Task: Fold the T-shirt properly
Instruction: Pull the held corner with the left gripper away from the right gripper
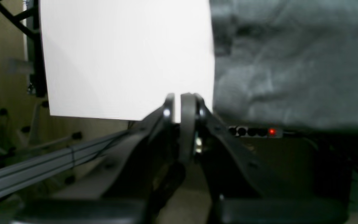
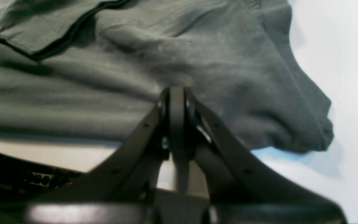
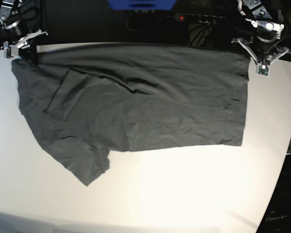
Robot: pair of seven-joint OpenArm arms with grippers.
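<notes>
The dark charcoal T-shirt (image 3: 136, 102) lies spread and wrinkled on the white table (image 3: 184, 194), its far edge along the table's back edge. One sleeve (image 3: 89, 165) sticks out toward the front left. My left gripper (image 3: 262, 67) hovers just right of the shirt's back right corner. In the left wrist view it (image 1: 177, 105) is nearly shut and empty over bare table (image 1: 120, 62), with the shirt (image 1: 291, 62) beside it. My right gripper (image 3: 23, 48) is at the back left corner. In the right wrist view it (image 2: 177, 93) is shut over the cloth (image 2: 135, 62), with no cloth visibly pinched.
A black power strip (image 3: 199, 18) with a red light lies behind the table and also shows in the left wrist view (image 1: 253, 131). A blue object (image 3: 140, 4) sits behind the back edge. White table surface shows in front of and to the right of the shirt.
</notes>
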